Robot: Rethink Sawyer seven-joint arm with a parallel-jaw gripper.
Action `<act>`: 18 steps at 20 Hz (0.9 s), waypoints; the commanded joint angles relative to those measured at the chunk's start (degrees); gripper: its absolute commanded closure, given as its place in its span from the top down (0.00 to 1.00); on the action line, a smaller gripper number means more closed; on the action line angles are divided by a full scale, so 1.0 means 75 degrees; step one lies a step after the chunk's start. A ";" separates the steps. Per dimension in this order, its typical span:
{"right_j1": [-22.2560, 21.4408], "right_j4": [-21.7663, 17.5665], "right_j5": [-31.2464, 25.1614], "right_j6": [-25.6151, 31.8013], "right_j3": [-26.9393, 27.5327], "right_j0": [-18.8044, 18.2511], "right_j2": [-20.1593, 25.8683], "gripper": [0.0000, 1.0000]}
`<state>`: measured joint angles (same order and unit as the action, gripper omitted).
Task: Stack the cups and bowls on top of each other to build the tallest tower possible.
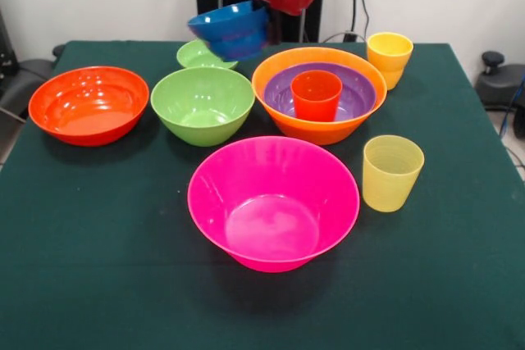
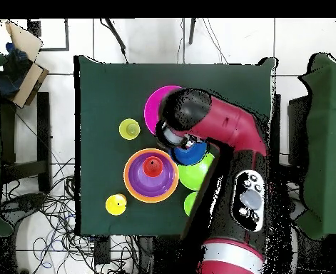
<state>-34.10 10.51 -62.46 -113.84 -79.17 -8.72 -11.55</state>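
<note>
The gripper (image 1: 261, 18) holds the small blue bowl (image 1: 231, 29) tilted in the air, at about ten o'clock from the tower (image 1: 320, 96) of orange bowl, purple bowl and red-orange cup (image 1: 317, 94). Released tilted, it could catch the cup's rim, slide off and knock the cup over.

Dark green table (image 1: 98, 268). Bowls: pink (image 1: 273, 202), orange (image 1: 361, 79) holding purple (image 1: 357, 96), red-orange (image 1: 89, 105), two green (image 1: 202, 105) (image 1: 197, 55), blue (image 1: 231, 29). Cups: one red-orange (image 1: 317, 95), two yellow (image 1: 391, 172) (image 1: 389, 58).
</note>
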 commanded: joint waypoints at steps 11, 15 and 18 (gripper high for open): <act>0.1633 0.0307 -0.0948 -0.3212 0.1826 0.0910 0.0319 0.00; 0.2017 0.0230 -0.0924 -0.3251 0.2260 0.0897 0.0288 0.00; 0.1937 0.0347 -0.1007 -0.3264 0.2038 0.0903 0.0328 0.00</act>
<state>-23.74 12.88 -63.88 -127.02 -66.82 -2.33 -12.09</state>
